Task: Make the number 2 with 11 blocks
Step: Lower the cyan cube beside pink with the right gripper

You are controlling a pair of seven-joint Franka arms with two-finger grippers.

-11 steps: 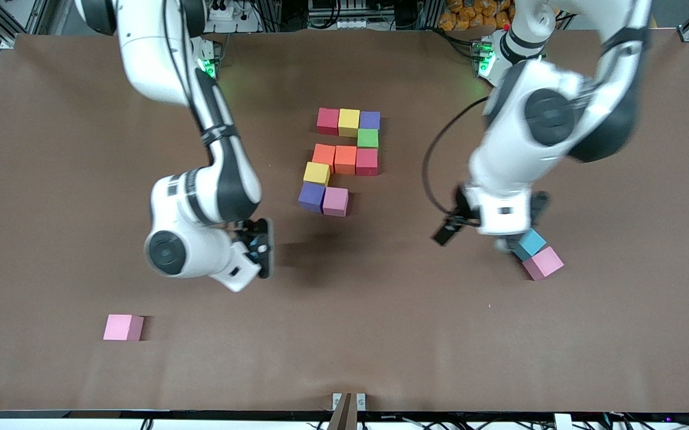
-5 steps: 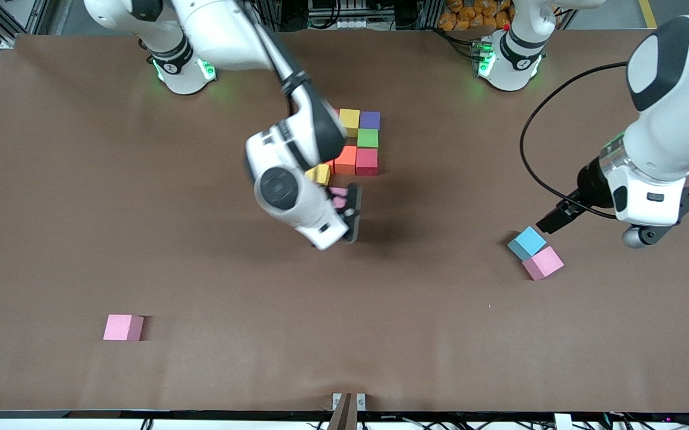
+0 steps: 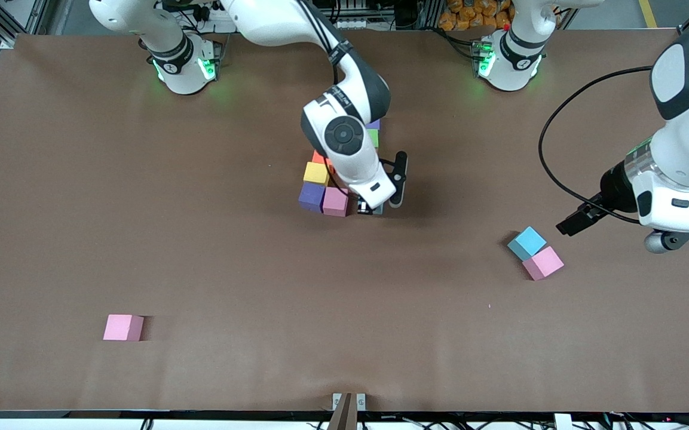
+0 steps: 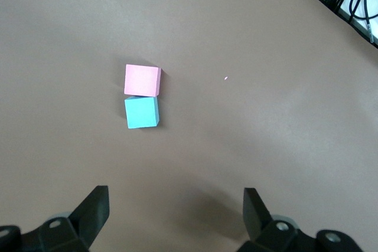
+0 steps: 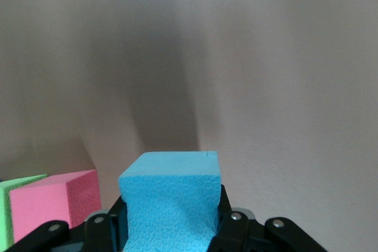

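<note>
Right end effector [image 3: 374,206] is clamped on a light blue cube [image 5: 170,196], hovering just beside the pink cube [image 3: 336,201] that ends the half-built 2 [image 3: 344,161] mid-tabletop. Next it needs lowering flush against pink. Left end effector [image 4: 174,216] waits, spread wide.

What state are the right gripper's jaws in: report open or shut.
Shut on a light blue block, which sits clamped between the right gripper fingers in the right wrist view.

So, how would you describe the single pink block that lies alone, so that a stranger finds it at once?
Start from the brown table and go to its edge nearest the front camera, toward the right arm's end. There one pink block lies flat by itself. The other loose pink cube touches a light blue cube; this one touches nothing.
</note>
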